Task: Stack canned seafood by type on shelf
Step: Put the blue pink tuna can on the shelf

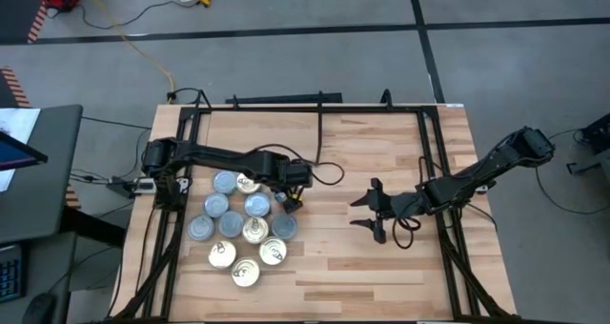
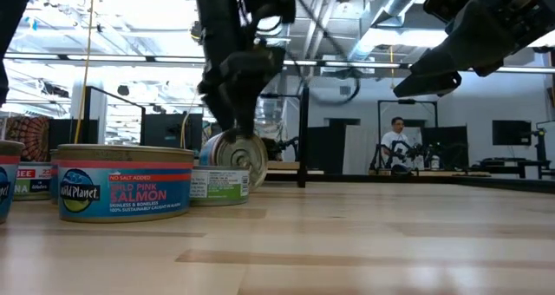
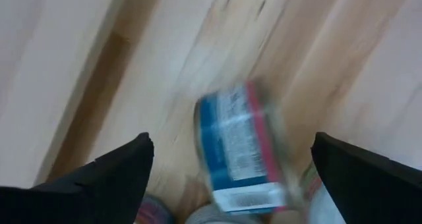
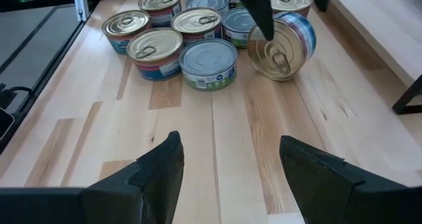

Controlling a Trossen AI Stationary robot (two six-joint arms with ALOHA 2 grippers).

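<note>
The shelf [image 1: 381, 267], a light plank board in a thin black frame, carries everything here, and the canned seafood [image 1: 238, 229] sits bunched on its left half, towards the front edge. That's about ten flat round tins, grey tops and gold pull-tab tops mixed together, not yet sorted.

Over at the cluster's right-hand edge, the left gripper [image 1: 289, 202] hangs right above one tipped tin [image 4: 282, 47]. This tin is on its rim, gold lid facing out toward the right side of the shelf, blue-and-red label wrapped round the drum. So its flat axis lies level along the board, not upright like its neighbours. In the left wrist view the fingers [image 3: 112, 171] are spread wide either side of the blurred tin, with clear gaps on both flanks; nothing is pinched.

The right gripper [image 1: 374, 212] waits near the middle of the shelf, well apart from the tins, its fingers parted and empty, pointing toward the cluster.

So the relation that counts: the tipped tin lies straight below and between the left gripper's spread fingers, far nearer that arm than the right one. My read is the left arm has the next play. A tin on edge can roll, so squeezing across its flat faces looks safer than across the curved wall.
</note>
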